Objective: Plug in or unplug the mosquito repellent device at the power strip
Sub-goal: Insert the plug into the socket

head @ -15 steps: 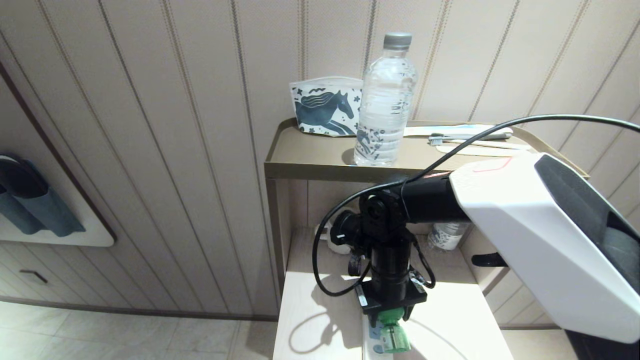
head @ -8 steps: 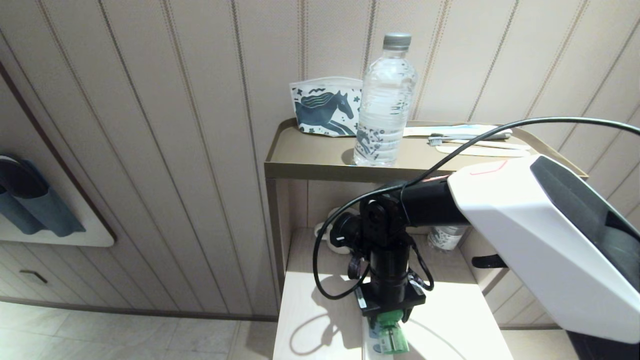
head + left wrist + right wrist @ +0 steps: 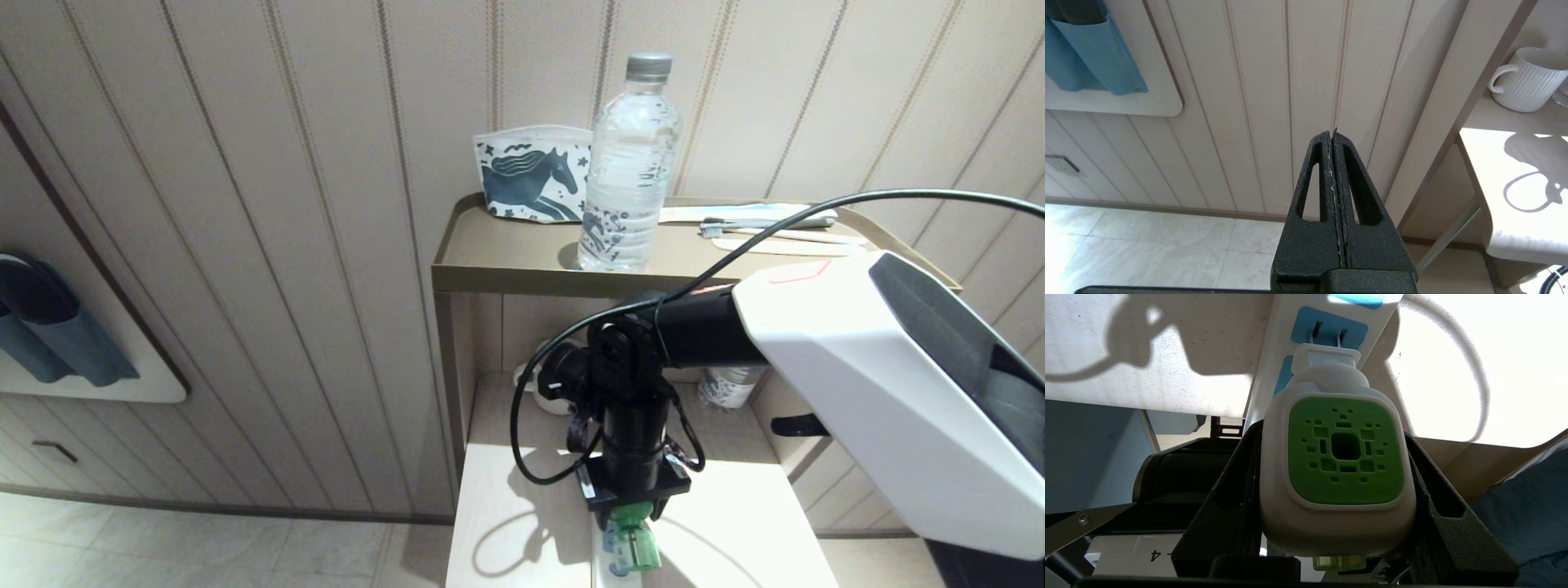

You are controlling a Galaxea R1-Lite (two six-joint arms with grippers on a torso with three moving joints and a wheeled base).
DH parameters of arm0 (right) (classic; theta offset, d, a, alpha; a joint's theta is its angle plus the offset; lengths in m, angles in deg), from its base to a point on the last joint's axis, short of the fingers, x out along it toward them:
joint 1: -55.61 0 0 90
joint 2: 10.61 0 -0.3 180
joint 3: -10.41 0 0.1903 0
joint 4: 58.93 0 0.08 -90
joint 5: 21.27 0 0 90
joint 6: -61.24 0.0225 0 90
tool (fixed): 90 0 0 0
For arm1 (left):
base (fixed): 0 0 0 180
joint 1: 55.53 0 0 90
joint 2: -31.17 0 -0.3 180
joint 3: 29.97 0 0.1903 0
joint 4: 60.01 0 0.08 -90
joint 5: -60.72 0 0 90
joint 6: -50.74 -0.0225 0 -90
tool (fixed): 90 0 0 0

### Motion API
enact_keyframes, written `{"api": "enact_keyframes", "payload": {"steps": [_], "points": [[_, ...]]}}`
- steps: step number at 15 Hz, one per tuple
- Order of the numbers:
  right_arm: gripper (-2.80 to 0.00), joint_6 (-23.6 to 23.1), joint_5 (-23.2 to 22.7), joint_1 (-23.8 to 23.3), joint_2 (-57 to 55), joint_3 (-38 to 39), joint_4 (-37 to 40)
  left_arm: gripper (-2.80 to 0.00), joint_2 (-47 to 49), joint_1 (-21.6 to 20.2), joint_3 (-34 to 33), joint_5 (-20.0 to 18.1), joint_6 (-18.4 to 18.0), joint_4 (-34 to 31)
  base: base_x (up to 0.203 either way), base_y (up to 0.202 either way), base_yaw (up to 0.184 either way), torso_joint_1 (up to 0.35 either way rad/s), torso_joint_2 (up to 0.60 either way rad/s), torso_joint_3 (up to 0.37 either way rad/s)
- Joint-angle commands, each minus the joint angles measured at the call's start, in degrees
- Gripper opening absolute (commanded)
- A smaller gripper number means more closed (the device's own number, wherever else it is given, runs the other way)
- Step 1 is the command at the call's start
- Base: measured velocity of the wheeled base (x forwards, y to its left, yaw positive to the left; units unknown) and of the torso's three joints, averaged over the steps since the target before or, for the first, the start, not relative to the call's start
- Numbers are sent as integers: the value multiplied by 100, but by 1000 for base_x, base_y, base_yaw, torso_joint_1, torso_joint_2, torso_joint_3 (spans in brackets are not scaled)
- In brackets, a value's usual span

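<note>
Right end effector [image 3: 1339,457] pointing down, gripping mosquito repellent device [image 3: 1345,451]

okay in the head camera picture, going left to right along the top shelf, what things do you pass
Horse-print pouch → clear water bottle → toothbrush, which lies flat toward the shelf's right end.

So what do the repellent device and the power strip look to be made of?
The mosquito repellent device: seemingly moulded plastic, a smooth white shell with soft sheen around a matte green perforated face, with bare metal prongs. The power strip: probably hard white plastic with flat pale blue socket plates.
</note>
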Motion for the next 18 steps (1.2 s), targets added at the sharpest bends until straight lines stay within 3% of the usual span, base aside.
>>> {"api": "enact_keyframes", "payload": {"steps": [1, 7, 18], "points": [[-280, 12, 5, -41, 36, 86, 38, -280, 9, -1, 0, 1, 2, 0, 0, 0, 0, 0, 0, 0], [-280, 12, 5, -118, 129, 331, -58, -280, 9, -1, 0, 1, 2, 0, 0, 0, 0, 0, 0, 0], [-280, 12, -4, -39, 0, 102, -199, -280, 9, -1, 0, 1, 2, 0, 0, 0, 0, 0, 0, 0]]}}
